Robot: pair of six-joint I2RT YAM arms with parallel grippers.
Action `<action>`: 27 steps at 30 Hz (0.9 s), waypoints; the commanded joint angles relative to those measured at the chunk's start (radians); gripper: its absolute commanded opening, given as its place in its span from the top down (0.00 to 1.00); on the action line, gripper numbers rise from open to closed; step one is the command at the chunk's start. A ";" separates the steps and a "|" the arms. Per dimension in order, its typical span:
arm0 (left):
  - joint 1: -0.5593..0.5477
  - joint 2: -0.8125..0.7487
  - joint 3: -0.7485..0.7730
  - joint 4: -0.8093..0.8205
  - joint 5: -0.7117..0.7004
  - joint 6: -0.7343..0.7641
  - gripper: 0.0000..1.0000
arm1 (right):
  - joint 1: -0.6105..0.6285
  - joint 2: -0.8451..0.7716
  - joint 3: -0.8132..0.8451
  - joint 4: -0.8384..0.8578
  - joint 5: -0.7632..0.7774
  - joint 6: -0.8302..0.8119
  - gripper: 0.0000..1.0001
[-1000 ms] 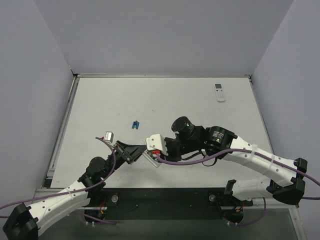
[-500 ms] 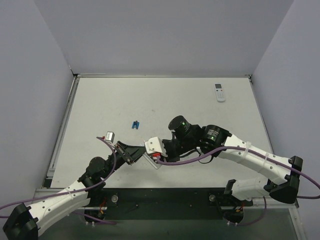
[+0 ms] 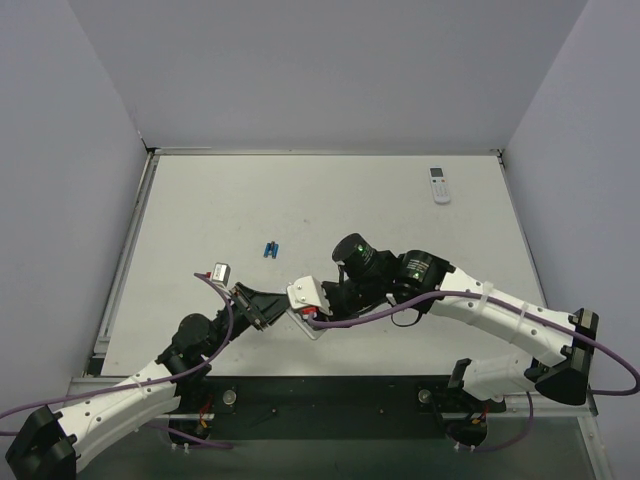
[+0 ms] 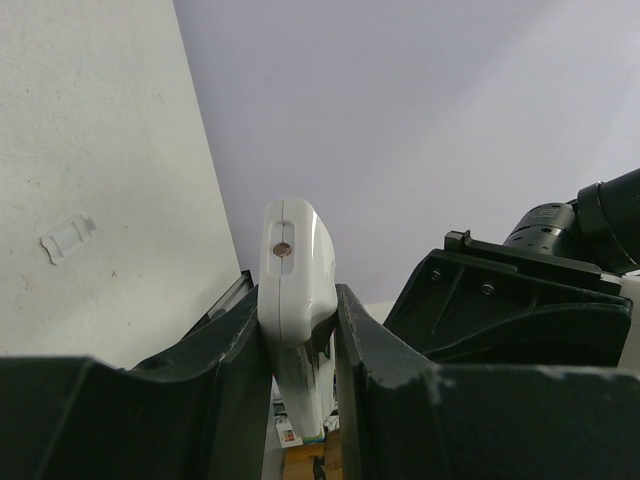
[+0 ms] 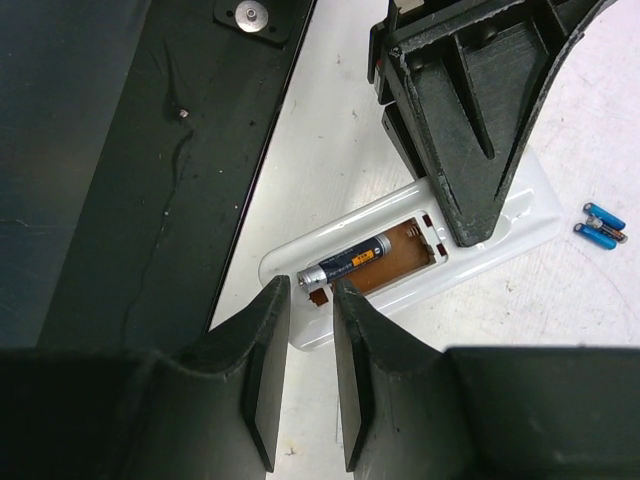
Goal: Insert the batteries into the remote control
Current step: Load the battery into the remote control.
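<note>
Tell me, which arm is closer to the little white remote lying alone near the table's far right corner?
Right. The right arm stretches along the same side as the little white remote; the left arm sits at the near left, much farther.

Near the far right corner of the pale grey table [image 3: 300, 195]: a small rounded white remote [image 3: 440, 185]. Lies flat, dark-framed screen end toward the back wall [image 3: 330, 70]. Plain lavender-grey walls on three sides. Along the near edge, a dark panel [image 3: 330, 400]. In the left wrist view, a thin white rectangular piece [image 4: 68, 238], flat on the table, alone
</note>
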 commanded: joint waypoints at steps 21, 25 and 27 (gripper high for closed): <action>-0.006 -0.003 -0.037 0.090 0.026 0.011 1.00 | -0.012 0.076 -0.004 0.007 -0.053 -0.021 0.86; -0.006 -0.001 -0.033 0.093 0.029 0.011 1.00 | -0.017 0.088 -0.001 0.007 -0.050 -0.021 0.86; -0.004 0.002 -0.033 0.096 0.032 0.014 1.00 | -0.015 0.094 0.001 0.007 -0.051 -0.021 0.87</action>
